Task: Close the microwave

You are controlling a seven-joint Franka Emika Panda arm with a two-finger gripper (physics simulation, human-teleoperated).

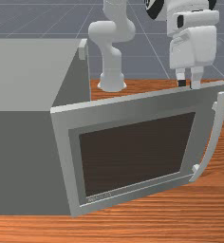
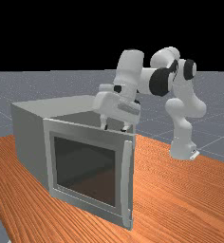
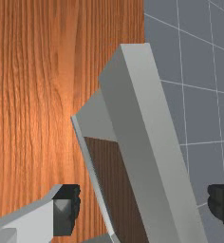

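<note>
Microwave (image 1: 33,76) sits on the counter (image 1: 156,213), at the front view's left, its door (image 1: 133,152) ajar with a wedge of room behind it. Near the handle (image 1: 220,114) end, the claw (image 2: 115,128) is at the door's top edge, 2 fingers wide apart, the wrist view showing gaps on the door's 2 sides.

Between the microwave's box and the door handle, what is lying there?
The open door, with its dark window, lies between the box and the handle; the front view shows this.
</note>
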